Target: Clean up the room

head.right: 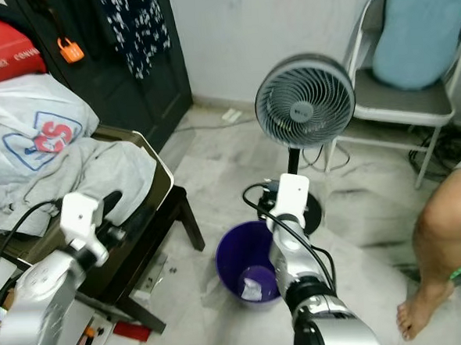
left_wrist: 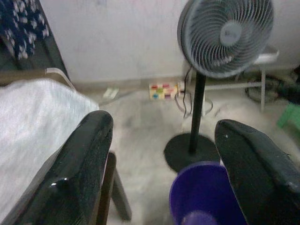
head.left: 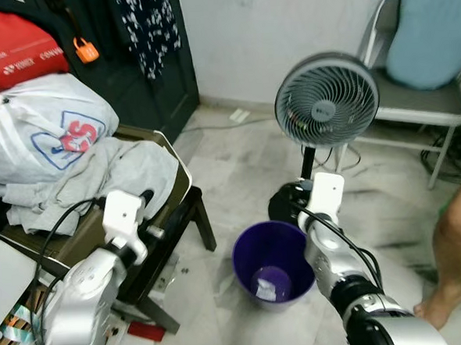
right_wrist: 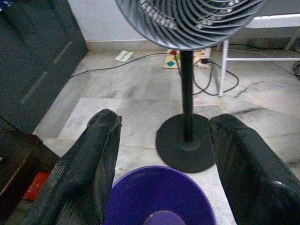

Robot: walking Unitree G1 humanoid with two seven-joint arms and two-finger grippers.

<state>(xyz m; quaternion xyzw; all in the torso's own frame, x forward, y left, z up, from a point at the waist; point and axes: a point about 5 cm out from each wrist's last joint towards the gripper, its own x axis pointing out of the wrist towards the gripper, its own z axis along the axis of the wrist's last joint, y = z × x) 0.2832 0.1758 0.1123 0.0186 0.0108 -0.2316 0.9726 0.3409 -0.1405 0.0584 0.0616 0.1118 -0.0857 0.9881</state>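
Both claws gape empty, left claw (left_wrist: 159, 173) beside the grey cloth, right claw (right_wrist: 161, 173) above the purple bin; grey clothes (head.left: 113, 176), soft, light; pinch a fold.

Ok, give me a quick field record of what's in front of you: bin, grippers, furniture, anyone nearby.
bin: purple bin on the floor, a bit of rubbish inside
left gripper: open, empty, beside the grey cloth on the dark chair
right gripper: open, empty, above the bin
fan: standing fan just behind the bin
white bag: on the chair pile
folding chair: by the wall, blue cushion on it
person: bare leg at right
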